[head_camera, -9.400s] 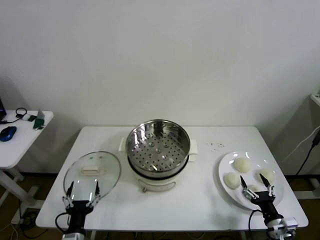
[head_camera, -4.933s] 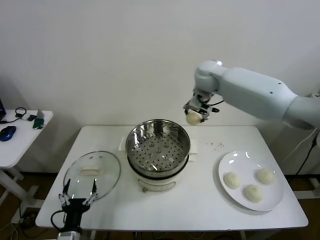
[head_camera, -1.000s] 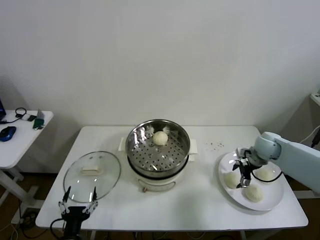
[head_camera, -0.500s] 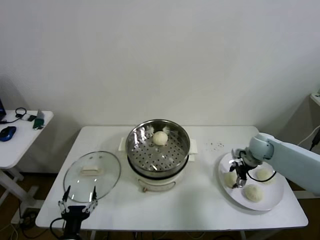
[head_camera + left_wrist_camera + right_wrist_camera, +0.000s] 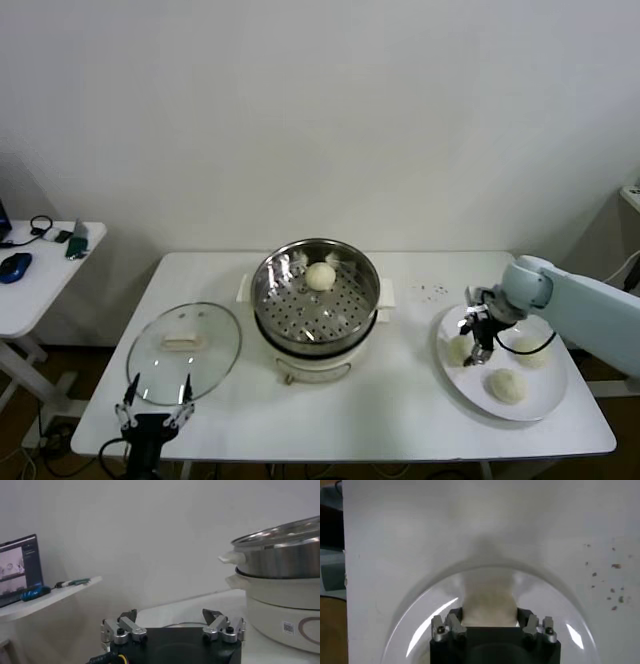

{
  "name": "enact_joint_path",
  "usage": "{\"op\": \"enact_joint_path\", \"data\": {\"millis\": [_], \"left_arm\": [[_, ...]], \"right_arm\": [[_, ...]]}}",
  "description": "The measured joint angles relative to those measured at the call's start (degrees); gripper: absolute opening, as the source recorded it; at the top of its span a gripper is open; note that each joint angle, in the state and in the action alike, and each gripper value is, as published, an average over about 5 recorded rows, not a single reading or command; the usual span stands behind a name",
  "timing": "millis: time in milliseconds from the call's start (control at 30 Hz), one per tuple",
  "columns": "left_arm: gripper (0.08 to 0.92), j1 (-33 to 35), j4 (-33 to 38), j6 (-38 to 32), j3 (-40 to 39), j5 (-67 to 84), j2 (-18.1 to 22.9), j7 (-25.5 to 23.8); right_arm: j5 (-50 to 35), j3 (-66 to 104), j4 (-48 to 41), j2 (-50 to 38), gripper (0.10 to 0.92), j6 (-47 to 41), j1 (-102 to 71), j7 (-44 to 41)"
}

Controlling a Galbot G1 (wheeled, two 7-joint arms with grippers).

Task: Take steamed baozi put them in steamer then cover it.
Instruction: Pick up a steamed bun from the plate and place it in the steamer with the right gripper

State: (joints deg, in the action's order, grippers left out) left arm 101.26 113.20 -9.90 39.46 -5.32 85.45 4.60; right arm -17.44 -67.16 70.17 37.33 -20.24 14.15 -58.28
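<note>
The left tool (image 5: 154, 412) waits raised above the near edge of the surface (image 5: 390, 405), fingers spread wide and holding nothing; the cover (image 5: 185, 350) lies flat just beyond it. The right arm reaches in from the right side, bent down over the white plate (image 5: 545, 403), and the right tool (image 5: 474, 342) is closed on a steamed baozi (image 5: 489, 607) at the plate's left part. Two more buns (image 5: 508, 385) lie beside it. Further left of that tool stands the steamer (image 5: 316, 296), uncovered, with one bun (image 5: 321, 276) inside at its far side.
</note>
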Motion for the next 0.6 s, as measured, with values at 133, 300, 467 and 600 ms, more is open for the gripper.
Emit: {"op": "enact_joint_path", "data": {"millis": [133,300,467,600], "left_arm": [[0.823,0.1,0.2,0.0,-0.4,0.0,0.1,0.0],[0.823,0.1,0.3,-0.1,-0.9,0.0,0.3,0.0],[0.823,0.5,0.8,-0.1,-1.6,0.1,0.0,0.0],[0.823,0.7,1.3,0.2,-2.1,0.4,-0.3,-0.1]], "right_arm": [[-4.7,-5.4,0.0,1.4,0.696,0.0,8.0,0.0],[-11.1,-11.3,0.1,4.6,0.696,-0.3,18.0,-0.1],[-17.8,-15.2,0.9,8.8,0.696,-1.5,25.9,0.3],[-22.5,-17.0,1.7,12.7,0.696,-2.8,29.8,1.1]]}}
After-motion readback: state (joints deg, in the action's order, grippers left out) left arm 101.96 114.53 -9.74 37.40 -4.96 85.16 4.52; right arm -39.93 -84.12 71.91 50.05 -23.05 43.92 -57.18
